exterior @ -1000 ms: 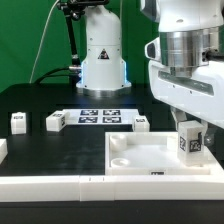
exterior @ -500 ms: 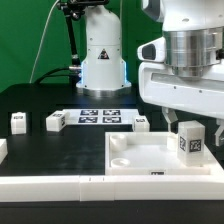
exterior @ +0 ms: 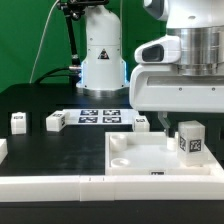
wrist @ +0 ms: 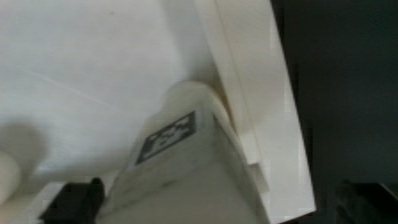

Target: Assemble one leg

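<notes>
A leg (exterior: 190, 139), a small white block with a black-and-white tag facing front, stands upright on the near right corner of the large white panel (exterior: 140, 165) at the exterior view's right. My gripper (exterior: 186, 116) hangs just above it, jaws wide apart, not touching the leg. In the wrist view the leg (wrist: 178, 140) rises between my two dark fingertips (wrist: 79, 201), at the panel's raised edge, and my gripper (wrist: 222, 206) is open around it.
Three more legs stand on the black table: two at the exterior view's left (exterior: 18, 121) (exterior: 55, 121) and one behind the panel (exterior: 141, 123). The marker board (exterior: 100, 116) lies mid-table. The robot base (exterior: 103, 55) stands behind it.
My gripper has opened its jaws and moved slightly sideways. The leg stays standing on the panel corner.
</notes>
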Available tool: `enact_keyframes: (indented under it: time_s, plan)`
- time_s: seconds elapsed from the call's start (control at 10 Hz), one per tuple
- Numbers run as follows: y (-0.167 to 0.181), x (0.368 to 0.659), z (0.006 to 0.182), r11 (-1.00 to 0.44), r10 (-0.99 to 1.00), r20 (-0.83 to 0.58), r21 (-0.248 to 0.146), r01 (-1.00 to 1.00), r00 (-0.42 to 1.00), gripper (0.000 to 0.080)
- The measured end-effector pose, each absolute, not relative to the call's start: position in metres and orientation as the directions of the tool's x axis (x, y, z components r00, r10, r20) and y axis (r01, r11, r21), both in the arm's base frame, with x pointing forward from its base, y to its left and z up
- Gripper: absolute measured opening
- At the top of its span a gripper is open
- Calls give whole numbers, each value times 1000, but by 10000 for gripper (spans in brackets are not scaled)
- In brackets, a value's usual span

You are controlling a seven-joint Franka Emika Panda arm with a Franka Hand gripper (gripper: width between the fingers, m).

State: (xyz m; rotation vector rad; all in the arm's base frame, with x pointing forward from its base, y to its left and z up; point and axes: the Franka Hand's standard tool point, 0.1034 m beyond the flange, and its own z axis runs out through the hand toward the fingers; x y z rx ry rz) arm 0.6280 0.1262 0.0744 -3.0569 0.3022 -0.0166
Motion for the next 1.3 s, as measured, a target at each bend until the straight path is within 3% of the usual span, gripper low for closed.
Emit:
enact_keyframes:
  time_s: [0.5,0.7,1.0,1.3]
  plan:
    - [123,628,74,-977,205,30,-51,207,978,649]
    - [123,628,74,-972,230,32,-51,231,973,649]
    - [123,629,74,-972,229,33,-50,230,973,291]
    - [122,629,74,-973,224,33,-51,226,974,291]
